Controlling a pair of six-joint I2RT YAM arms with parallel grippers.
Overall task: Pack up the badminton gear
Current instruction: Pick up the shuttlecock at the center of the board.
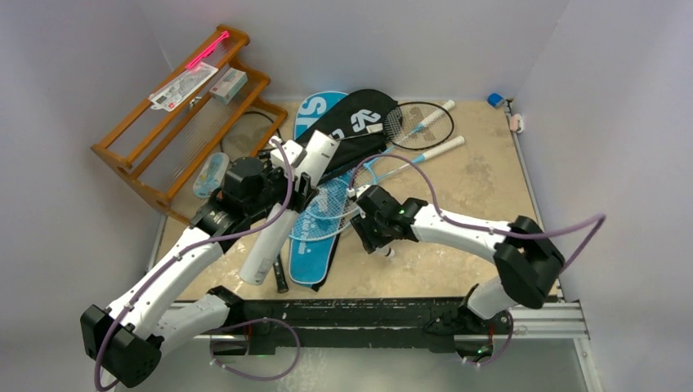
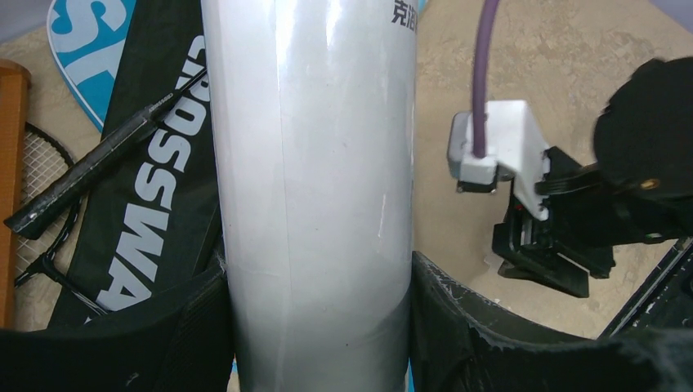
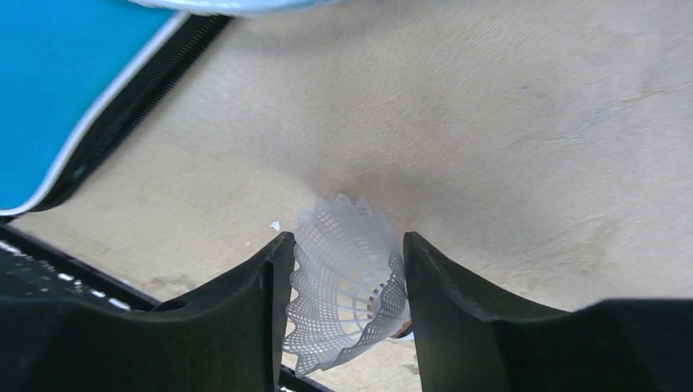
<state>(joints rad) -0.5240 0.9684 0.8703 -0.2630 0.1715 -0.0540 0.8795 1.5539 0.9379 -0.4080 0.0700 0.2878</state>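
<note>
Shuttlecock [image 3: 343, 286] sits between the right gripper's [image 3: 345, 249] black fingers [image 3: 237, 318]. Its white mesh skirt touches both, and the jaws are still closing on it. Whether it rests on the table [image 3: 531, 122] or hangs just above is hard to tell. Ahead and to that gripper's left lies the blue cover [image 3: 65, 82], its zip edge toward the fingers. Left gripper [image 2: 319, 318] clamps the white tube [image 2: 310, 163] across its width, and the tube runs straight ahead from the fingers. Left of the tube lies the black cover [image 2: 155, 196] with a black racket [image 2: 90, 175] handle across it. The right gripper stands off to the tube's right.
</note>
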